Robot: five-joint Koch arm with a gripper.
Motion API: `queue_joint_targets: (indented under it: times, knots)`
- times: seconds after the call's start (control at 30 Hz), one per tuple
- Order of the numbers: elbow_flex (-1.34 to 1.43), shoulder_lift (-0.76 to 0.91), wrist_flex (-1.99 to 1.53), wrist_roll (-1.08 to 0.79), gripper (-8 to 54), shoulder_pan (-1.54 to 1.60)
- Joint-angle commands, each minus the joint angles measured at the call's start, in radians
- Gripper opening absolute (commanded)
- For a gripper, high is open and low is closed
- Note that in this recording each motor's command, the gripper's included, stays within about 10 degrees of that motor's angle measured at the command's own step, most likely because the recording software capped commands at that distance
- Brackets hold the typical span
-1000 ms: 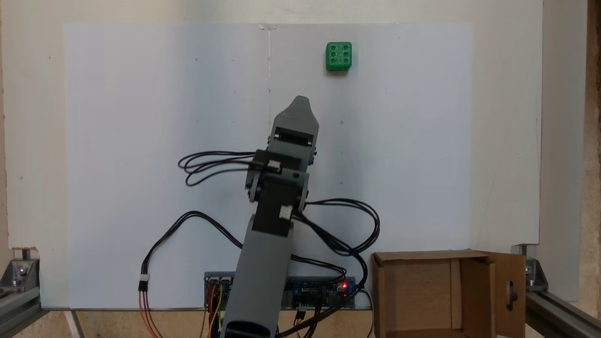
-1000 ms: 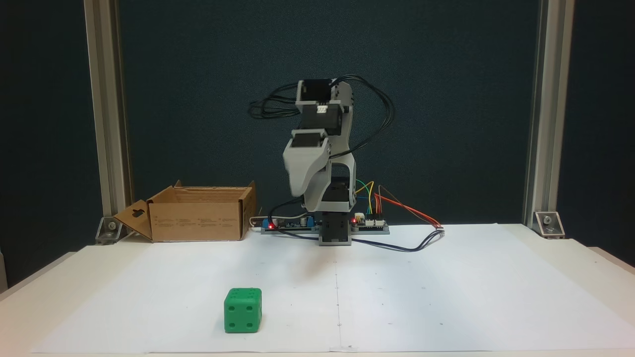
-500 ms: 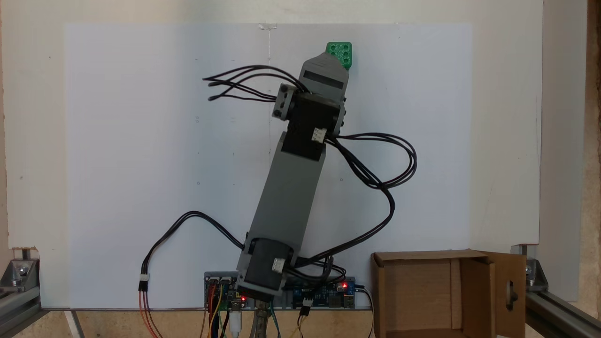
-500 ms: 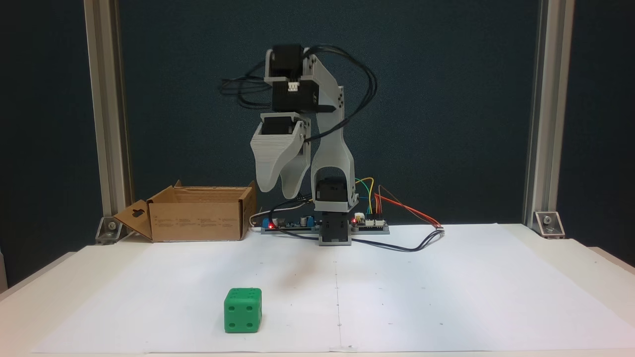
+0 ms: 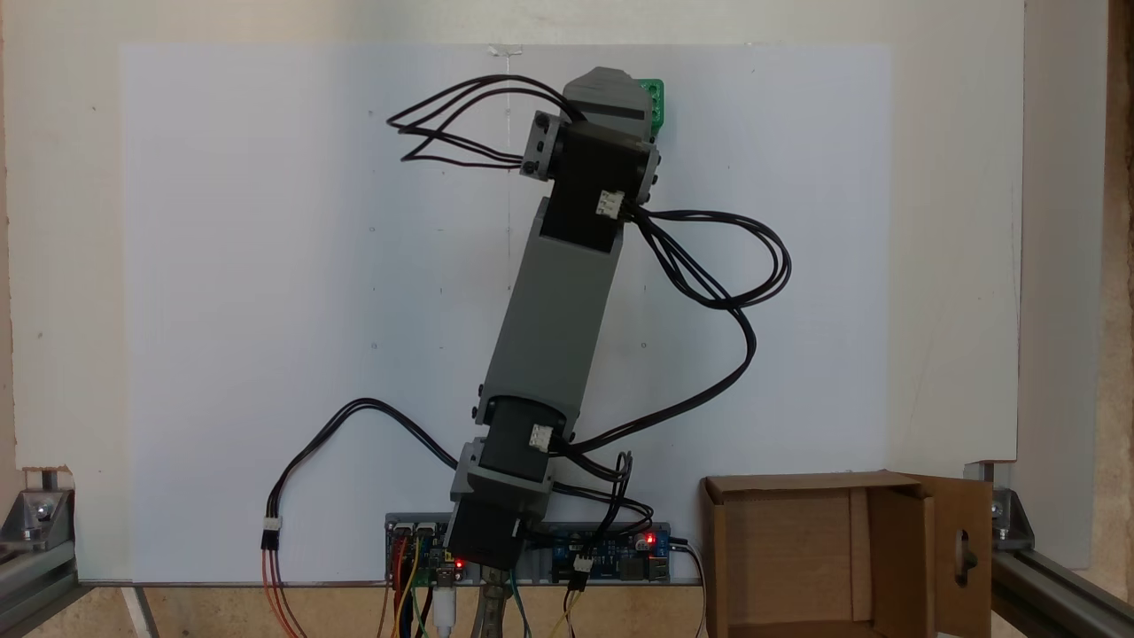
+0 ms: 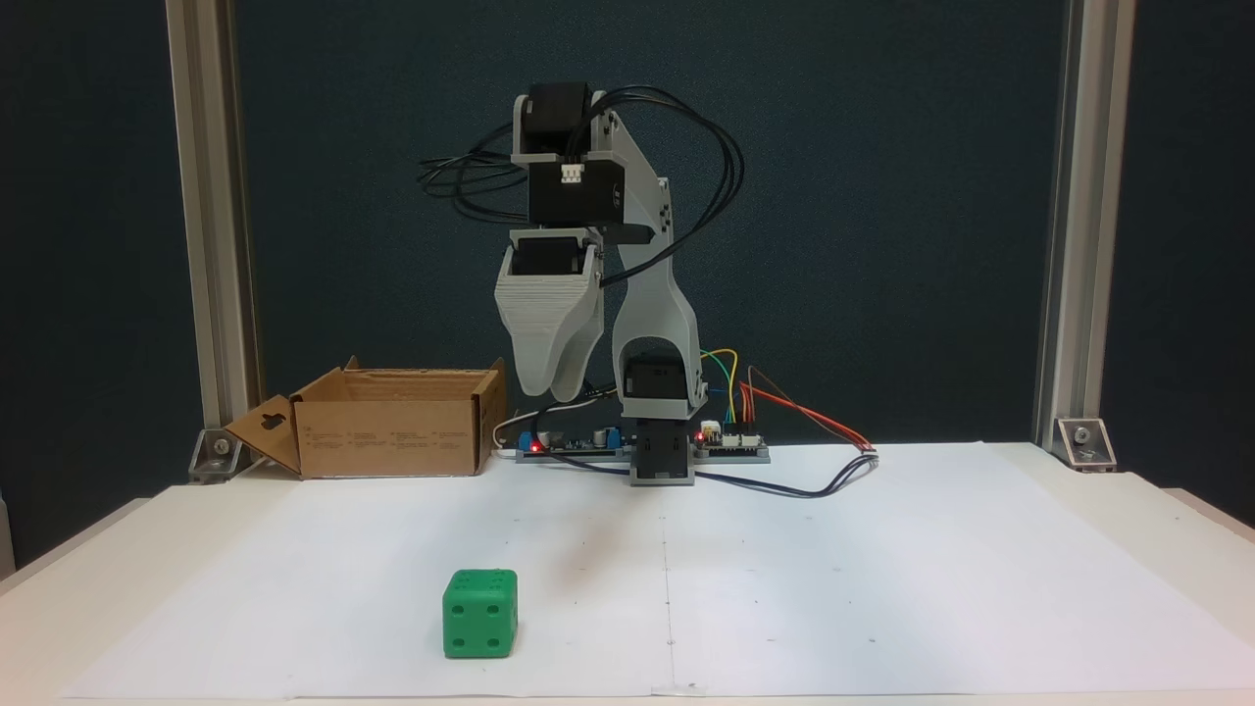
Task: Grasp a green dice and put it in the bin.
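Fixed views: one looks straight down on the counter, the other faces the arm from the front.
Hand (image 6: 549, 387): hangs high in the air in the front-facing fixed view, pointing down; its two grey jaws overlap so closely that whether it is clenched or released cannot be told. It grasps nothing.
Hand from above (image 5: 611, 89): its grey back covers most of the dice, so the fingertips are hidden there.
Arm: stretched forward from its base, forearm slanting up and to the right in the top-down fixed view; in the front-facing one the wrist is bent over so that the hand drops from the highest joint.
Green dice (image 6: 479, 614): rests on the white paper sheet (image 6: 882, 588), near the front edge of the counter (image 6: 1157, 529), left of the sheet's centre fold, well below the hand and clear of it. Four pips face the front camera. From above only its right edge (image 5: 656, 99) peeks out beside the hand.
Bin (image 6: 392, 422): brown cardboard box standing open at the back left in the front-facing view, beside the arm's base; flap with the keyhole cut-out folded outward. From above it (image 5: 797, 483) sits at the bottom right, well apart from the dice.
Cables: black loops hang off the wrist and elbow; coloured wires lead to the boards at the base.
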State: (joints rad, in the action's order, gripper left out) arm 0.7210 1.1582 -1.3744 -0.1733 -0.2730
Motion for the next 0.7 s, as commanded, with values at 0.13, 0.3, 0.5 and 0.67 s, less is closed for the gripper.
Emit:
queue_joint_targets:
  times: [0.13,0.3,0.5,0.67]
  knots:
    - [-0.184,-0.089,-0.097,-0.086,45.5,-0.012]
    - [-0.224,-0.158,-0.098,-0.118,45.6,-0.034]
    - [-0.239,-0.222,-0.115,-0.121,45.8,-0.040]
    - [-0.275,-0.282,-0.120,-0.121,45.8,-0.041]
